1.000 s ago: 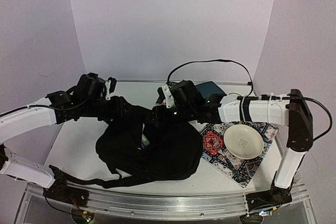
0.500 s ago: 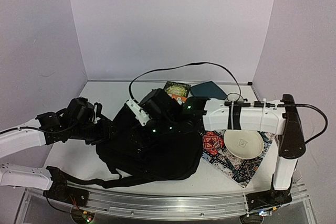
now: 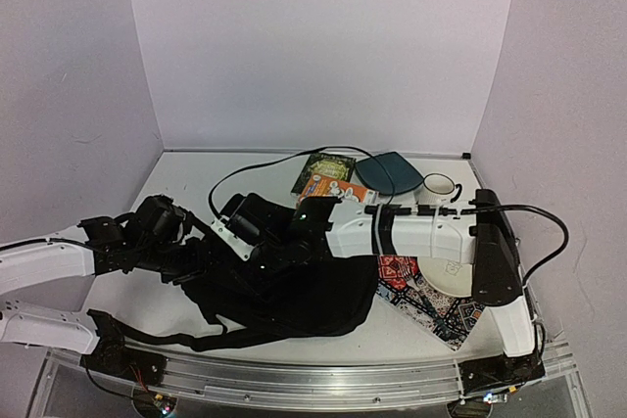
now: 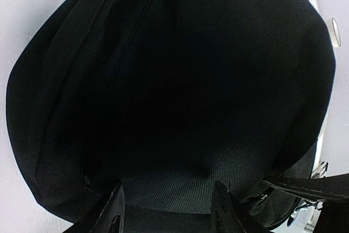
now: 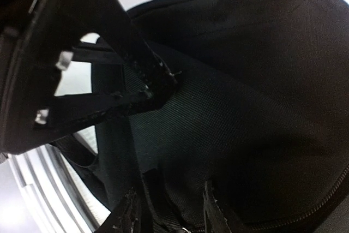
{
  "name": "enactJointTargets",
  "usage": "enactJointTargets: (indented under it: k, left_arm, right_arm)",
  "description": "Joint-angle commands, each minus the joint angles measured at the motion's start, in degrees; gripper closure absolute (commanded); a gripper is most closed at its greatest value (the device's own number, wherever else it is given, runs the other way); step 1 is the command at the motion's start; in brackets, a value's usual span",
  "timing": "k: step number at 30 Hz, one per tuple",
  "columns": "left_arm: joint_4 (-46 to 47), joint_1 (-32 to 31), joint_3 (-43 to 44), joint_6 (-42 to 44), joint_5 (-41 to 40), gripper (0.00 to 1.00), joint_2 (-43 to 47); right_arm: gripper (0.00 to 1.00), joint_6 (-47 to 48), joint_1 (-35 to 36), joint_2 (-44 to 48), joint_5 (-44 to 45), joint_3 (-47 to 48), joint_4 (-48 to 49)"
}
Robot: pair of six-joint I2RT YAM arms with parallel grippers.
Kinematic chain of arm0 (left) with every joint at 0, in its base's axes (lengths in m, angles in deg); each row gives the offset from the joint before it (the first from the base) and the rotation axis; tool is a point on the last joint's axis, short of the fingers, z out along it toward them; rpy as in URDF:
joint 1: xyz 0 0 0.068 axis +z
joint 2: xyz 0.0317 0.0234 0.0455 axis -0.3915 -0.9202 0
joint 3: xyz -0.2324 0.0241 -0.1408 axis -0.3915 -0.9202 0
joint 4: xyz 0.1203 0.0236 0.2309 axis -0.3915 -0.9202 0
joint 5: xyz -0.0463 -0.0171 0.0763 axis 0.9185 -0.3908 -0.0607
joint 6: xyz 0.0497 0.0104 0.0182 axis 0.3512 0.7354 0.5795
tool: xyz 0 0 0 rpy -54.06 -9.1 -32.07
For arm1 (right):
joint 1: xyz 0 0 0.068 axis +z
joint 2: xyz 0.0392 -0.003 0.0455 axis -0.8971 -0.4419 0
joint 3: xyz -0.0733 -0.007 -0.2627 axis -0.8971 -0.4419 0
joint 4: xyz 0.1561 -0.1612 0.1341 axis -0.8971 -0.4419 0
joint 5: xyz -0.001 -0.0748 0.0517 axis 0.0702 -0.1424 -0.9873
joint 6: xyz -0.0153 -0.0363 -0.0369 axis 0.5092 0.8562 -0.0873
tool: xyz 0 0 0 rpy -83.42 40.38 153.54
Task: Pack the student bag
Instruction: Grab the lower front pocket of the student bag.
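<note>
The student bag (image 3: 313, 296), a big black backpack, lies flat at the front middle of the table with a strap (image 3: 196, 340) trailing to the front left. My left gripper (image 3: 199, 263) is at its left edge. In the left wrist view that gripper (image 4: 168, 211) is open, its fingers (image 4: 112, 214) apart over the woven black fabric (image 4: 180, 96). My right gripper (image 3: 247, 247) reaches across the bag's top left. In the right wrist view this gripper (image 5: 172, 214) is open, with a fold of bag fabric and a webbing strap (image 5: 158, 200) between its fingers.
Behind the bag lie two books (image 3: 328, 178), a teal pouch (image 3: 392, 171) and a white cup (image 3: 438, 186). A patterned cloth (image 3: 431, 308) with a white plate (image 3: 446, 278) on it sits right of the bag, partly under my right arm. Walls stand at the back and both sides.
My right arm has swung left across the bag, uncovering the books, pouch and cup, and its jaws have narrowed. My left gripper has dropped from behind the bag to its left edge.
</note>
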Motion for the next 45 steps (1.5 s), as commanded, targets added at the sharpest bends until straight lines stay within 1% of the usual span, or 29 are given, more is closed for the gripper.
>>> enactJointTargets:
  k: [1, 5, 9, 17, 20, 24, 26, 29, 30, 32, 34, 40, 45]
  left_arm:
    - [1.84, -0.02, -0.2, -0.13, 1.07, 0.47, -1.24]
    - [2.46, -0.03, -0.34, -0.12, 1.36, 0.47, -2.1]
    - [3.06, -0.02, -0.46, -0.14, 1.65, 0.49, -2.83]
    - [4.02, -0.01, -0.55, -0.18, 2.28, 0.51, -3.29]
    - [4.11, -0.02, -0.79, -0.22, 2.46, 0.51, -3.12]
    - [4.31, -0.02, -0.99, -0.32, 2.75, 0.51, -2.99]
    - [4.42, -0.02, -0.99, -0.39, 2.81, 0.51, -2.8]
    - [4.61, -0.02, -0.91, -0.13, 2.85, 0.51, -2.46]
    - [4.62, -0.02, -0.9, 0.08, 2.72, 0.51, -2.24]
    - [4.76, -0.01, -0.98, 0.48, 2.45, 0.51, -1.7]
    - [5.01, -0.08, -0.99, 1.05, 2.15, 0.51, -1.16]
    - [7.28, -0.26, -1.84, 2.66, 1.24, 0.5, 1.59]
    - [10.12, -0.5, -3.4, 3.02, 2.72, 0.5, 1.9]
  right_arm:
    - [0.6, 1.47, 0.76, -2.07, 1.8, 3.62, -4.63]
    - [0.58, 2.01, 1.33, -2.89, 1.49, 4.62, -5.41]
    - [0.58, 2.47, 1.91, -3.42, 2.14, 5.42, -6.38]
    - [0.62, 2.73, 2.25, -6.44, 5.18, 7.04, -9.22]
    - [0.66, 2.96, 2.25, -7.1, 6.43, 7.33, -9.62]
    - [0.78, 2.9, 2.28, -6.8, 8.5, 7.49, -9.59]
    - [0.88, 2.81, 2.16, -6.23, 9.73, 7.31, -9.57]
    - [0.95, 1.86, 1.89, -4.99, 10.87, 7.1, -9.51]
    - [0.98, 1.35, 1.59, -4.38, 10.53, 6.88, -9.08]
    - [1.0, -0.26, 0.76, -2.77, 8.91, 5.75, -7.45]
    - [1.0, -1.86, -0.32, -0.72, 6.58, 3.49, -5.2]
    - [1.0, -7.47, -4.62, 4.52, -4.4, -4.22, 4.0]
    - [0.99, -9.19, -5.89, 6.61, -6.88, -7.67, 7.71]
